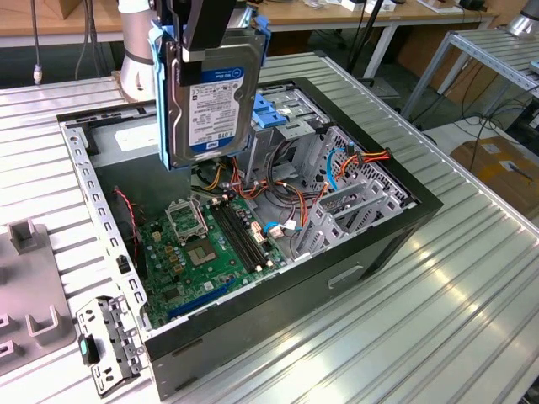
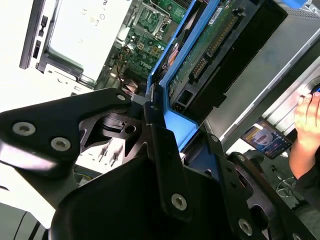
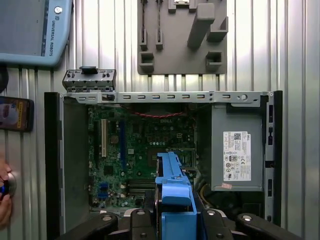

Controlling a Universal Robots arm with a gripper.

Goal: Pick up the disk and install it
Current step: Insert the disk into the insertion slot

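The claw (image 1: pixel 205 46) pinches the disk (image 1: pixel 210 101) in its blue carrier (image 1: pixel 258 50), fingers pressed against the disk's flat faces. The disk hangs upright on edge w/ the white-and-blue label facing the exterior view. It sits above the open PC case (image 1: pixel 337 278), over the rear part of the interior, approx. between the power-supply box (image 1: pixel 126 139) and the drive cage (image 1: pixel 290 126), and is not seated in any bay. Blue latch pieces (image 1: pixel 268 114) show on that cage, just beside the disk on the exterior view's right.

In the second wrist view the disk's (image 2: pixel 220 45) circuit-board underside and connector edge run along the blue carrier (image 2: pixel 175 125), w/ the black claw (image 2: pixel 160 120) closed on the disk.

In the first wrist view the carrier (image 3: pixel 175 200) sits between the claw's fingers (image 3: pixel 150 215), directly over the motherboard (image 3: pixel 135 150), w/ the power-supply box (image 3: pixel 236 150) alongside.

The case lies on its side on the ribbed metal table (image 1: pixel 472 278). A grey fixture plate (image 3: pixel 185 35) lies on the table near the case. A person's hand (image 2: pixel 307 112) shows at the edge of the second wrist view.
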